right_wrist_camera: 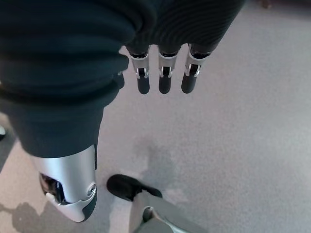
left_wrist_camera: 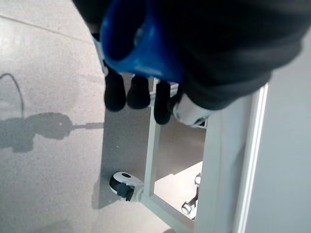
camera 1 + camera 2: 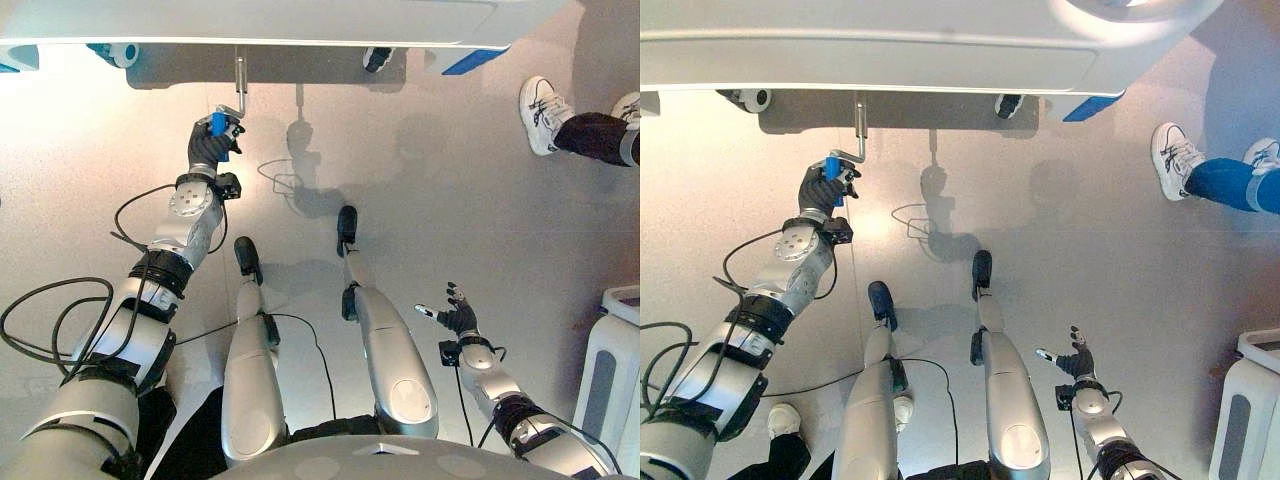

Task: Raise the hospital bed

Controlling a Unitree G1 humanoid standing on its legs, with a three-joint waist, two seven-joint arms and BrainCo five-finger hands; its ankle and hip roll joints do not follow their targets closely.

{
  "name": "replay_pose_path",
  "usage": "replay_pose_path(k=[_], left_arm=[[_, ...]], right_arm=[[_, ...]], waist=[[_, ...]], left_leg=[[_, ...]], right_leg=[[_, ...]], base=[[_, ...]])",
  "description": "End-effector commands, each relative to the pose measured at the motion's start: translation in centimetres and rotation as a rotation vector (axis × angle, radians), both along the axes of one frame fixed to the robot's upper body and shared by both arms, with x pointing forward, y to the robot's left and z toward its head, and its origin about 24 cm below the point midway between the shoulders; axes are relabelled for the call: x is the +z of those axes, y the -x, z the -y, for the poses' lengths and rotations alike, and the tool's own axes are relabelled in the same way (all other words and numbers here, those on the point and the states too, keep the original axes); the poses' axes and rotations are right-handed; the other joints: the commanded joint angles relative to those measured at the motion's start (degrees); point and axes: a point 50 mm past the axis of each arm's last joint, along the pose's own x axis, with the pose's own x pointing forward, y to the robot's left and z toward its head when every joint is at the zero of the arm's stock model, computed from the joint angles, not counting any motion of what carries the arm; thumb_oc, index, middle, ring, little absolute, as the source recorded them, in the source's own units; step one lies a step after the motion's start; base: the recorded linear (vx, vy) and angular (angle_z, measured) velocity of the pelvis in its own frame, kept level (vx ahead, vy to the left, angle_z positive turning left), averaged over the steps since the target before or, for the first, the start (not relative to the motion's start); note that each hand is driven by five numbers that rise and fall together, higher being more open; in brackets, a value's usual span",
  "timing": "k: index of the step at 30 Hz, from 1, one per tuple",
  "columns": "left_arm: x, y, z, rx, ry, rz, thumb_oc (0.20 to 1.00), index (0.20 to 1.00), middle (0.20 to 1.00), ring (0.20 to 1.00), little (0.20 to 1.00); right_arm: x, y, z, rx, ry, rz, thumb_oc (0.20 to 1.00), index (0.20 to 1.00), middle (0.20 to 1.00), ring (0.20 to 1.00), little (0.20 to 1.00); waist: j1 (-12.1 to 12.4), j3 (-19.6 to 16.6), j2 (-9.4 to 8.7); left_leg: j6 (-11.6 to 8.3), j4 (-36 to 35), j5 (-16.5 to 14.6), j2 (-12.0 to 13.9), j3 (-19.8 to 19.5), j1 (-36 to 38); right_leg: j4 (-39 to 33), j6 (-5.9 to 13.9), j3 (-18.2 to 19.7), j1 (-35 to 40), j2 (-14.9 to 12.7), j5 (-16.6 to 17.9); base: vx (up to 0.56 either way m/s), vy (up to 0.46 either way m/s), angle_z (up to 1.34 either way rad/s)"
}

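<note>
- I see the hospital bed across the far edge of the head views, its pale end panel running side to side above the grey floor.
- A metal crank hangs down from under the bed's end, bending at its lower end into a blue handle.
- My left hand is stretched forward and up to that handle, with its fingers curled round the blue grip.
- My left wrist view confirms it: the blue handle sits right against the dark cover, with the dark fingertips wrapped past it.
- Beyond those fingers I make out the bed's white frame and one caster wheel resting on the floor.
- One more caster shows under the bed in the head views, on the left, and a person's dark shoe nearer the middle.
- My right hand hangs low on the right, well apart from the bed, fingers spread and relaxed, holding nothing.
- In the right wrist view its fingers point straight out over bare floor.
- A person's white sneaker and dark trouser leg stand at the right side.
- A white cart sits at the lower right edge.
</note>
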Motion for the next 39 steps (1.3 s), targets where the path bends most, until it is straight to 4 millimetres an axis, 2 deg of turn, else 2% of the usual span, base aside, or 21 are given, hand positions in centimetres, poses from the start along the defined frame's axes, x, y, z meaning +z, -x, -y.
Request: replay_pose_path(k=[1, 2, 4, 5, 7, 8, 9, 12, 14, 18, 27, 30, 33, 39], left_arm=[[5.2, 1.7, -3.7, 0.076, -0.023, 0.277, 0.2, 0.2, 0.2, 0.2, 0.2], [5.7, 1.7, -4.4, 0.098, -0.035, 0.283, 0.2, 0.2, 0.2, 0.2, 0.2], [5.7, 1.7, -4.4, 0.098, -0.036, 0.283, 0.2, 0.2, 0.2, 0.2, 0.2], [6.3, 1.7, -5.6, 0.138, -0.051, 0.281, 0.2, 0.2, 0.2, 0.2, 0.2], [6.3, 1.6, -6.1, 0.155, -0.052, 0.271, 0.2, 0.2, 0.2, 0.2, 0.2], [6.4, 1.6, -7.4, 0.208, -0.058, 0.249, 0.2, 0.2, 0.2, 0.2, 0.2], [6.6, 1.5, -7.9, 0.224, -0.061, 0.241, 0.2, 0.2, 0.2, 0.2, 0.2], [6.7, 1.6, -9.6, 0.291, -0.058, 0.21, 0.2, 0.2, 0.2, 0.2, 0.2], [6.6, 1.7, -10.1, 0.31, -0.05, 0.204, 0.2, 0.2, 0.2, 0.2, 0.2], [5.9, 2.1, -11.9, 0.369, -0.059, 0.152, 0.2, 0.2, 0.2, 0.2, 0.2], [5.9, 2.6, -13.7, 0.446, -0.103, 0.101, 0.2, 0.2, 0.2, 0.2, 0.2], [6.4, 2.5, -14.1, 0.469, -0.12, 0.097, 0.2, 0.2, 0.2, 0.2, 0.2], [7.7, 2.5, -14.9, 0.526, -0.149, 0.084, 0.2, 0.2, 0.2, 0.2, 0.2], [8.9, 2.1, -14.9, 0.565, -0.158, 0.08, 0.2, 0.2, 0.2, 0.2, 0.2]], right_arm=[[-1.0, 1.8, 1.7, -0.068, 0.024, -0.074, 1.0, 1.0, 1.0, 1.0, 1.0], [-1.1, 1.9, 1.7, -0.068, 0.023, -0.076, 1.0, 1.0, 1.0, 1.0, 1.0], [-1.1, 1.9, 1.7, -0.068, 0.022, -0.076, 1.0, 1.0, 1.0, 1.0, 1.0], [-1.1, 2.0, 1.7, -0.073, 0.02, -0.075, 1.0, 1.0, 1.0, 1.0, 1.0], [-1.1, 2.0, 1.7, -0.073, 0.018, -0.076, 1.0, 1.0, 1.0, 1.0, 1.0], [-1.1, 2.0, 1.7, -0.069, 0.017, -0.076, 1.0, 1.0, 1.0, 1.0, 1.0], [-1.1, 2.0, 1.6, -0.067, 0.017, -0.075, 1.0, 1.0, 1.0, 1.0, 1.0], [-1.2, 1.9, 1.4, -0.066, 0.011, -0.074, 1.0, 1.0, 1.0, 1.0, 1.0], [-1.2, 1.9, 1.3, -0.065, 0.01, -0.073, 1.0, 1.0, 1.0, 1.0, 1.0], [-1.0, 1.6, 1.2, -0.066, 0.005, -0.058, 1.0, 1.0, 1.0, 1.0, 1.0], [-0.5, 1.1, 1.3, -0.074, -0.001, -0.02, 1.0, 1.0, 1.0, 1.0, 1.0], [-0.1, 0.7, 1.1, -0.069, -0.007, 0.005, 1.0, 1.0, 1.0, 1.0, 1.0], [0.8, -0.2, 0.5, -0.047, -0.019, 0.067, 1.0, 1.0, 1.0, 1.0, 1.0], [2.1, -1.0, -0.5, -0.011, -0.041, 0.158, 1.0, 1.0, 1.0, 1.0, 1.0]], waist=[[3.1, -2.8, 0.28], [3.3, -3.0, -0.05], [3.3, -3.0, -0.05], [3.7, -3.1, -0.42], [3.8, -3.2, -0.5], [3.9, -3.2, -0.71], [3.9, -3.3, -0.86], [4.0, -3.2, -1.34], [4.0, -3.2, -1.48], [4.2, -2.9, -1.93], [4.2, -2.2, -2.87], [4.0, -1.8, -3.0], [3.2, -0.8, -3.49], [1.7, 0.0, -3.84]], left_leg=[[5.3, 0.1, -2.9, -5.4, 0.9, 1.1], [5.38, 0.1, -2.8, -5.5, 0.6, 0.7], [5.38, 0.1, -2.8, -5.5, 0.6, 0.7], [5.38, 0.1, -2.6, -5.6, 0.0, 0.1], [5.39, 0.1, -2.6, -5.7, -0.1, -0.1], [5.36, 0.1, -2.5, -5.7, -0.4, -0.6], [5.38, 0.1, -2.5, -5.7, -0.4, -0.8], [5.41, 0.1, -2.5, -5.7, -0.4, -1.4], [5.43, 0.1, -2.5, -5.7, -0.5, -1.7], [5.56, 0.1, -2.6, -5.8, -0.7, -2.4], [5.5, 0.1, -2.5, -5.7, -1.2, -4.3], [5.46, 0.1, -2.4, -5.7, -1.2, -5.1], [5.31, 0.1, -2.2, -5.4, -1.0, -7.2], [5.03, 0.1, -1.7, -4.7, -0.4, -11.0]], right_leg=[[0.1, 9.16, 0.6, 3.8, -3.0, -1.9], [0.1, 9.24, 0.2, 3.9, -3.2, -1.9], [0.1, 9.24, 0.2, 3.9, -3.2, -1.9], [0.1, 9.41, -0.2, 3.9, -3.4, -2.0], [0.1, 9.43, -0.4, 3.9, -3.5, -2.1], [0.1, 9.58, -0.6, 3.8, -3.6, -2.2], [0.1, 9.59, -0.7, 3.7, -3.6, -2.2], [0.1, 9.68, -0.9, 3.4, -3.7, -2.2], [0.1, 9.71, -1.0, 3.3, -3.7, -2.3], [0.1, 9.81, -1.2, 2.8, -3.9, -2.3], [0.1, 10.06, -1.6, 1.6, -4.2, -2.2], [0.1, 9.96, -1.6, 0.8, -4.2, -2.2], [0.1, 9.73, -1.3, -1.0, -3.8, -2.2], [0.1, 9.42, -0.4, -5.3, -3.4, -1.8]], base=[[0.01, 0.037, 0.09], [0.0, 0.026, 0.07], [0.01, 0.031, 0.03], [0.02, 0.047, 0.02], [0.02, 0.049, 0.06], [0.02, 0.05, 0.1], [0.03, 0.062, 0.14], [0.02, 0.025, 0.11], [0.03, 0.032, 0.1], [0.04, 0.027, 0.08], [0.02, 0.011, 0.02], [0.0, 0.0, 0.0], [0.0, 0.003, 0.02], [0.0, 0.0, 0.0]])
